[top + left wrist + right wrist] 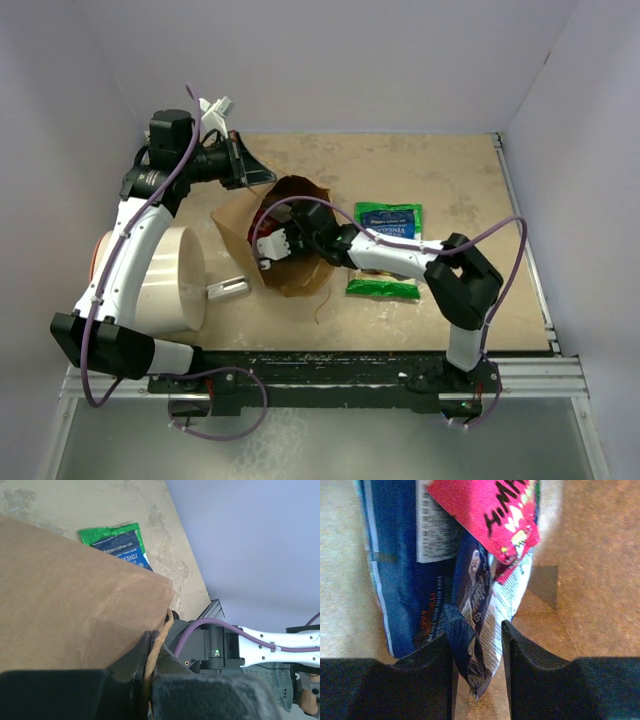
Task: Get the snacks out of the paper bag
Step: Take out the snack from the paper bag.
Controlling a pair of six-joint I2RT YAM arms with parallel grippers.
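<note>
The brown paper bag (296, 274) lies open in the middle of the table. My left gripper (240, 166) is shut on its twisted handle (158, 645) and rim, holding up the bag (65, 590). My right gripper (298, 232) reaches into the bag's mouth. In the right wrist view my right gripper (477, 645) is open, with the corner of a dark purple packet (470, 610) between its fingers. A blue packet (395, 570) and a red packet (485, 510) lie just beyond. A bright green packet (388, 250) lies on the table right of the bag, and it also shows in the left wrist view (117, 540).
A large white cylinder (170, 280) lies at the left, by my left arm. A small white-grey bar (228, 288) lies between it and the bag. Walls enclose the table on three sides.
</note>
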